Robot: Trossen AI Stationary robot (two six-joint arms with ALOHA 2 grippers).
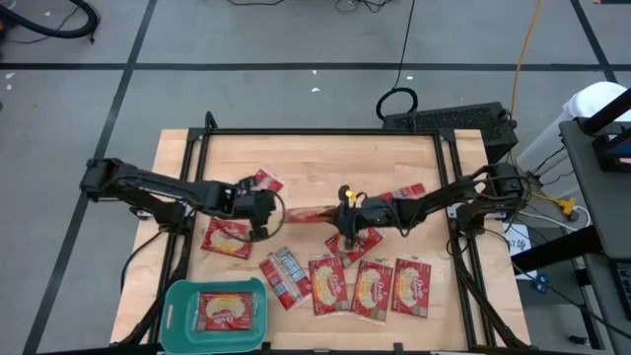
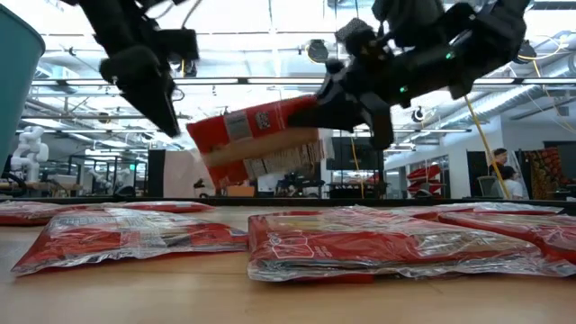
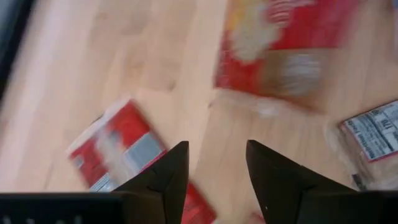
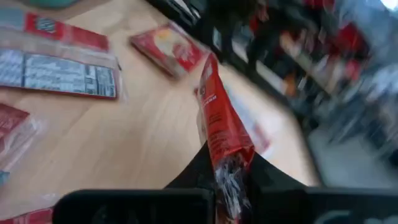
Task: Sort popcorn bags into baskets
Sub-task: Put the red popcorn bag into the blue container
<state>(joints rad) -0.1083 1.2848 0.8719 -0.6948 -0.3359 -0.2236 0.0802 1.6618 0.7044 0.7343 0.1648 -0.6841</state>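
- Right gripper (image 1: 333,215) sits over the middle of the table (image 1: 315,158), its fingers pinched tight on one end of a red bag (image 1: 308,213), which it holds lifted above the wood.
- From the low view that held bag (image 2: 256,139) hangs in the air, tilted, one end in the right gripper (image 2: 335,106) and the other end free (label side partly showing).
- Right wrist view shows the same bag (image 4: 219,121) edge-on, its crimped end clamped between the dark fingers (image 4: 196,168).
- Left gripper (image 1: 264,209) hovers just beside the free end of the held bag; its fingers (image 3: 166,177) stand apart with nothing between them, bags blurred on the wood below.
- Basket (image 1: 180,301), teal, stands at the near left corner of the table with one bag (image 1: 229,309) lying flat inside.
- Several more bags lie flat on the table: a row of three (image 1: 373,287) near the front edge, one face-down packet (image 1: 284,274) beside the basket, one (image 1: 227,238) under the left arm, and others near the back.
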